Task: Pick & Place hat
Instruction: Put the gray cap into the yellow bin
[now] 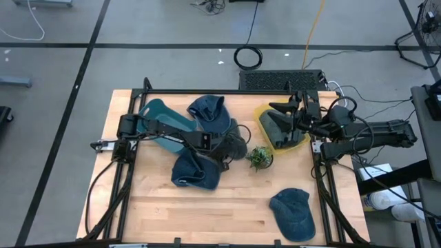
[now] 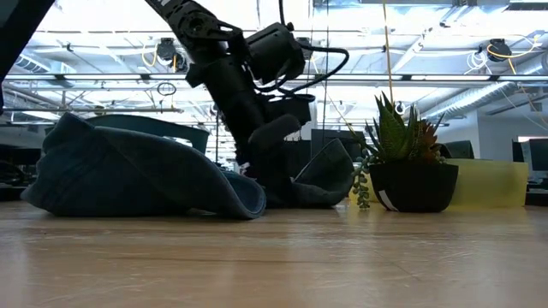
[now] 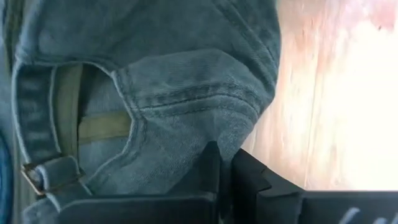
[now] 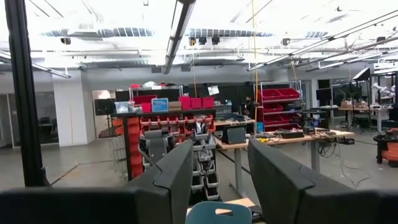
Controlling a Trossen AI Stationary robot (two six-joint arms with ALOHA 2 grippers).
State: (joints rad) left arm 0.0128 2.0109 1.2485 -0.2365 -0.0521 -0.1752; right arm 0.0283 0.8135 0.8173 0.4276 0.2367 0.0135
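Note:
A dark denim hat [image 1: 237, 140] lies on the table at mid-table, beside a small potted plant [image 1: 260, 158]. My left gripper [image 1: 224, 146] reaches in from the table's left and is shut on this hat [image 3: 186, 93]; the low view shows the hat [image 2: 324, 178] resting on the wood under the gripper [image 2: 272, 141]. My right gripper [image 1: 295, 114] waits open above a yellow bin [image 1: 264, 128] at the right far side, touching nothing; its wrist view shows the open fingers [image 4: 221, 180] against the room. My left gripper pinches the hat's cloth edge [image 3: 219, 138] between its two fingers, beside the rear opening with the strap and buckle [image 3: 34, 175]. The fingers come slanting down from the table's left. The hat lies on the table, slack.
Three more blue denim hats lie about: one far of centre [image 1: 210, 114], one near the left arm [image 1: 196, 170], one at the near right [image 1: 293, 213]. A teal bin [image 1: 156, 112] stands under the left arm. The yellow bin holds a dark hat [image 1: 278, 125].

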